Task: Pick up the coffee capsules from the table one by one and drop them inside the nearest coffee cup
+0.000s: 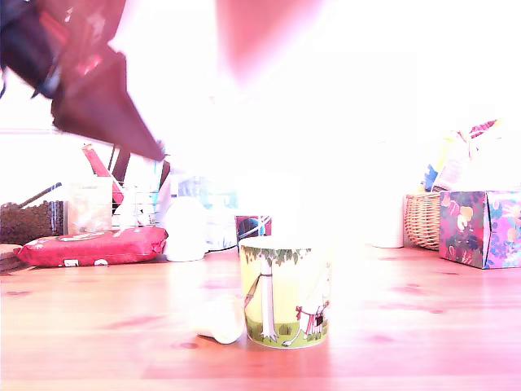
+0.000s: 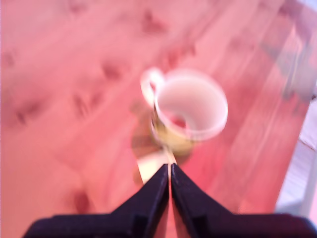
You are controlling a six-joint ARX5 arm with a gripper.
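Mug handle, seemingly wrist-view only

No words, brand names or numbers can be read in either view. The coffee cup carries only a drawing of a tree and a white creature, with no lettering. The red packet, far on the exterior view's left, bears pale marks too blurred to read. The patterned box, far on the exterior view's right, shows a printed pattern only
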